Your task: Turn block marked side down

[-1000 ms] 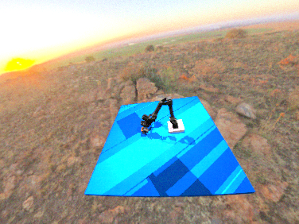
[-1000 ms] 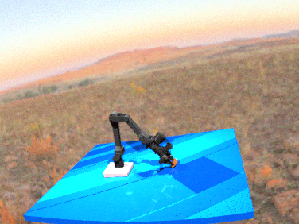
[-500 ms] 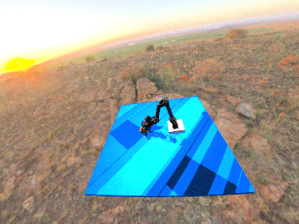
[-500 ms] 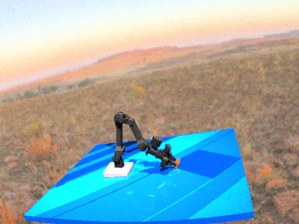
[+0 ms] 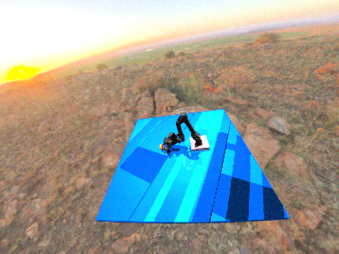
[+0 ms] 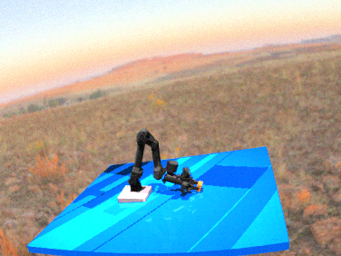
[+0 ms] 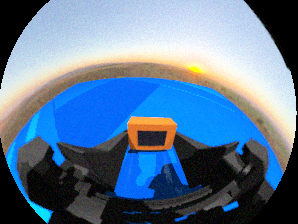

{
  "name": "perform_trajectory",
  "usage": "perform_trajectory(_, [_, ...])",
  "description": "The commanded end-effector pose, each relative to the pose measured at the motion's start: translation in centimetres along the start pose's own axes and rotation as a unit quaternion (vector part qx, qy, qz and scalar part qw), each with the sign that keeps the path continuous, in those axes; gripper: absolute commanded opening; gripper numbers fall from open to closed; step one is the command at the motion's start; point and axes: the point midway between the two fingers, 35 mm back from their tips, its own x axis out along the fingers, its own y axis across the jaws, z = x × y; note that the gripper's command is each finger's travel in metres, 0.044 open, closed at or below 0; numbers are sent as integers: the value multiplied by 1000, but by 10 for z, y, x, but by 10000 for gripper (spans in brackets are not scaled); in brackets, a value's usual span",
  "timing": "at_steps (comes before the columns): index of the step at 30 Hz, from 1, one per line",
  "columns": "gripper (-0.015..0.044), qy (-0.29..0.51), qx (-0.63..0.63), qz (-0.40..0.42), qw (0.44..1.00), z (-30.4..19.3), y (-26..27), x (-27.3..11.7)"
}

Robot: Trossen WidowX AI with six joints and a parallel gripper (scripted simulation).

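Note:
The small orange block (image 5: 161, 147) (image 6: 199, 186) (image 7: 152, 134) is between the fingertips of my gripper (image 5: 163, 148) (image 6: 197, 186) (image 7: 152, 142). The gripper is shut on it, with one finger on each side. The arm's hand lies nearly level, low above the blue table (image 5: 135, 194) (image 6: 163, 231) (image 7: 100, 110). In the wrist view the block's dark rectangular mark faces back toward the camera, with orange around it. A strip of the block's plain orange upper side also shows. Whether the block touches the table I cannot tell.
The arm stands on a white base plate (image 5: 206, 147) (image 6: 129, 196), behind the hand. The table has a pattern of blue, cyan and dark patches. Its edges drop off to rocky, grassy ground (image 5: 54, 189) (image 6: 308, 204).

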Motion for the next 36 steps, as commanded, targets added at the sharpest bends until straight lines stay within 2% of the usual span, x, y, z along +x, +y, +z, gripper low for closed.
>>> perform_trajectory(1, [0,-20,-3,2,1000,-3,1,-8])
perform_trajectory(21, [0,-36,-3,2,999,0,1,-12])
perform_trajectory(36, [394,-36,-3,2,999,0,1,-12])
